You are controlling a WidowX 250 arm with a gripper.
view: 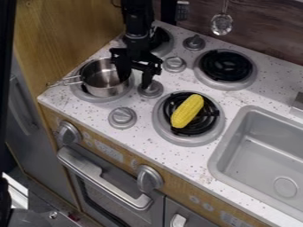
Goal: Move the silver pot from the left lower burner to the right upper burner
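Stovetop [91, 113], burner [87, 95] mostly under pot [106, 91].

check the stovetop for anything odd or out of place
The yellow corn cob lies on the lower right burner with no pan under it, an odd way to cook it. The silver pot stands upright, and I see no spill.

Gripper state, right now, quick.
Gripper: open, one finger over the inside of the silver pot, the other outside its rim; not closed on anything.
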